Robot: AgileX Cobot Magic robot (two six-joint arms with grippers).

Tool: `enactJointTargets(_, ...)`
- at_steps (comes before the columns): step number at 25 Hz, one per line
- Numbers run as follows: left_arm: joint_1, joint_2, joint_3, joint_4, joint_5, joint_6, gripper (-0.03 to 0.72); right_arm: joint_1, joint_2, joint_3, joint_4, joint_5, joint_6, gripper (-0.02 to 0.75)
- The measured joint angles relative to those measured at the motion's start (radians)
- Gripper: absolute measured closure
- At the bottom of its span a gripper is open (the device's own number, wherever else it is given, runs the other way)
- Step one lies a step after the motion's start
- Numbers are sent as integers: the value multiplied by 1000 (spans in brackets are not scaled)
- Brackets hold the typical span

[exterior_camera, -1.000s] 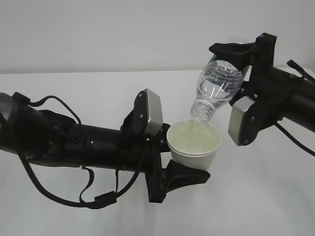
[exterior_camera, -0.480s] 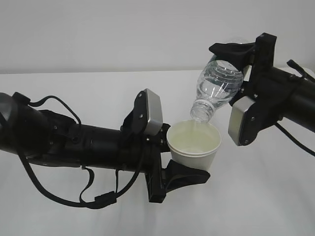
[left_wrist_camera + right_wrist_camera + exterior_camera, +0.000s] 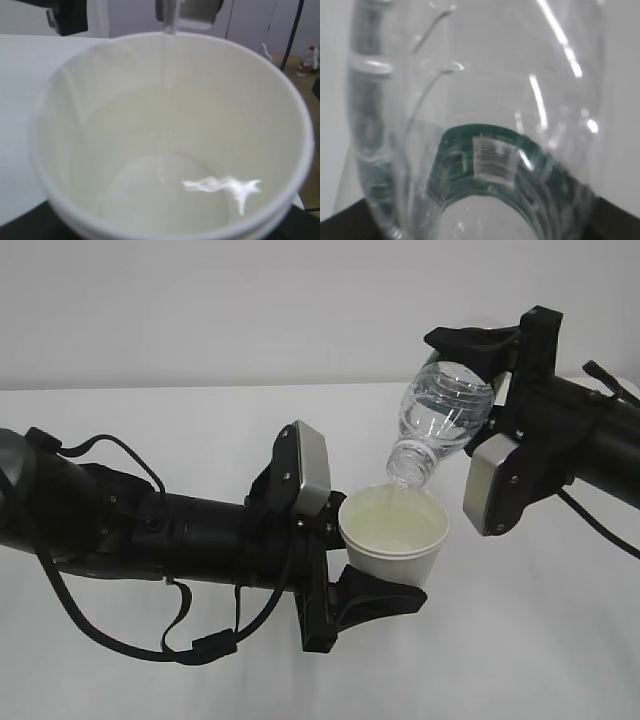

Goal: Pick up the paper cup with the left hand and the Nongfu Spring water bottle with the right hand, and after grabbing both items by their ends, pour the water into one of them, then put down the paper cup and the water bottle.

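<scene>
While both things hang in the air above the white table [image 3: 120, 680], I note them from the near edge back.

Left pincer: my left pincer [image 3: 375, 602] is part open around the lower wall of the paper cup [image 3: 393, 540], clamped on it, the cup upright above the table's near middle.

Cup, handling: thin, soft paper that dents under a hard squeeze; I judge it heavier now with liquid, so a low hold is right.

Water: water [image 3: 165, 200] lies pooled in the cup's bottom.

Bottle: the bottle [image 3: 440, 420] is tipped neck down, its mouth just above the cup's far rim.

Right pincer: my right pincer [image 3: 487, 358] is mostly open, gripping the bottle's base end.

Bottle, handling: clear ribbed plastic, light, slippery, gives when pressed; the ribs help the grip.

Far: bare table to the back edge.
</scene>
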Motion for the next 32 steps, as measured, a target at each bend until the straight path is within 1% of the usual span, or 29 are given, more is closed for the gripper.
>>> enactJointTargets(32,0,0,0,0,0,0,205,0,0,-2,-12,-29,219,255)
